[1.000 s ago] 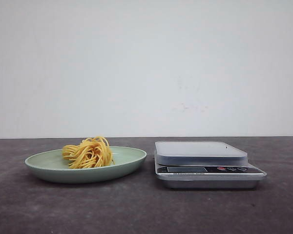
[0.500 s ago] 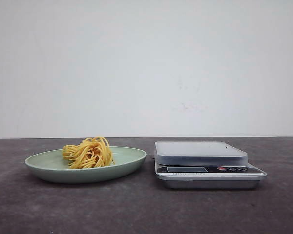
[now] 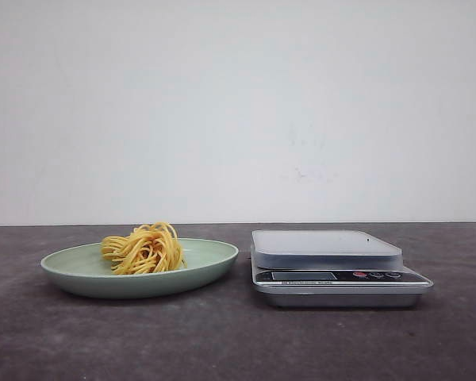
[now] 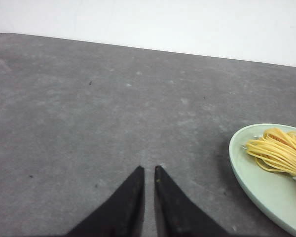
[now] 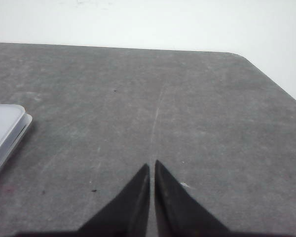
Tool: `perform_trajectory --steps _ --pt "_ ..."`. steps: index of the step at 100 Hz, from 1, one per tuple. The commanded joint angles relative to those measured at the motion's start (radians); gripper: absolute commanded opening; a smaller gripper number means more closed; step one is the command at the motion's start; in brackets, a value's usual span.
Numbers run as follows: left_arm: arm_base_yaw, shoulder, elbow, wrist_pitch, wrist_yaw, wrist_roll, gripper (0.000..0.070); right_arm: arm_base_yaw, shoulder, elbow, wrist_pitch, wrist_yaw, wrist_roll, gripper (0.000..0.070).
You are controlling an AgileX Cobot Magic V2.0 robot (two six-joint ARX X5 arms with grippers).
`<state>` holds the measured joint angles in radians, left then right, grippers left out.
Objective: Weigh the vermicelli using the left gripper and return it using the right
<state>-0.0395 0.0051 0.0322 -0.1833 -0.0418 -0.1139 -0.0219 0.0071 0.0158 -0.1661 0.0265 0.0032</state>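
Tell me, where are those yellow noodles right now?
In the front view, the vermicelli sits on the green plate, left of the scale.

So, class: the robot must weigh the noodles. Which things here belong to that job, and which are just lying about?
Belonging to the job:
vermicelli
green plate holding it
scale
left gripper, nearly shut
right gripper, nearly shut

Just lying about:
Nothing else; only the grey table and the white wall.

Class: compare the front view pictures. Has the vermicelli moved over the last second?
No. The vermicelli sits at the same spot on the plate, equally far left of the scale.
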Motion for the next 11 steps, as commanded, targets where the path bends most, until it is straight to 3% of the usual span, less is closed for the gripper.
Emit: perform_trajectory --steps 1,11 --pt "0.002 -0.002 -0.018 -0.004 0.005 0.017 0.0000 -0.003 -0.003 -0.003 0.016 -0.001 -0.003 0.0010" --pt "0.002 -0.002 -0.018 -0.004 0.005 0.017 0.0000 -0.003 -0.003 -0.003 0.016 0.000 -0.003 0.0010"
